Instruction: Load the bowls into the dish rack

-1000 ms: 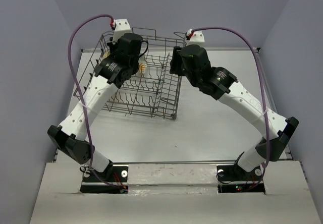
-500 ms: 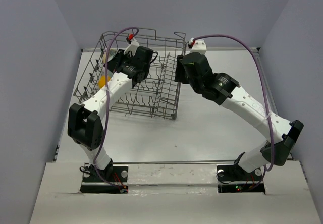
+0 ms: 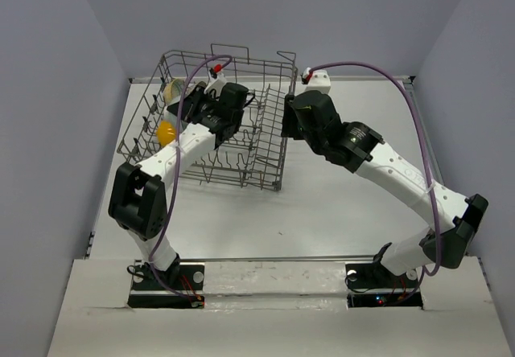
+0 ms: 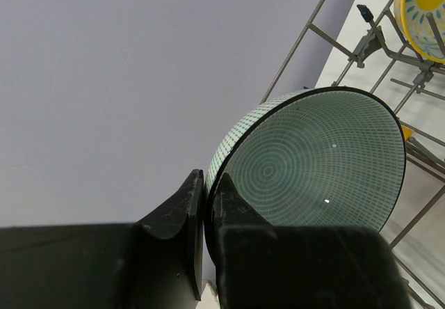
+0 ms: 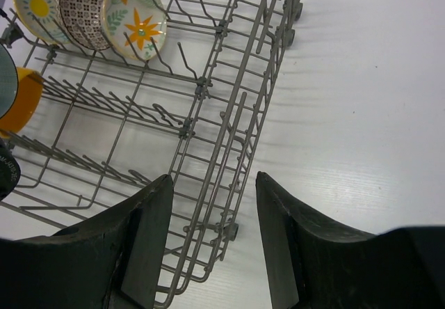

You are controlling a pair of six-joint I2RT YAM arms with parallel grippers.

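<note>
The left claw point(image 4: 208, 184) is pinched shut on the rim of the pale teal bowl point(image 4: 313, 163), held on edge over the dish rack's point(image 5: 236, 114) left side beside the orange bowl point(image 5: 24, 100), while the right claw point(image 5: 213, 180) hangs open and empty; the teal bowl looks stiff, glaze-slick and chippable, so the rim suits gripping.

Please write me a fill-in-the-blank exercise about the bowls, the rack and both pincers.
The left pincer is shut on the held bowl, coloured ___.
The right pincer is ___ and holds nothing.
In the dish rack, ___ patterned bowls stand in one row.
Missing words: teal; open; three.
</note>
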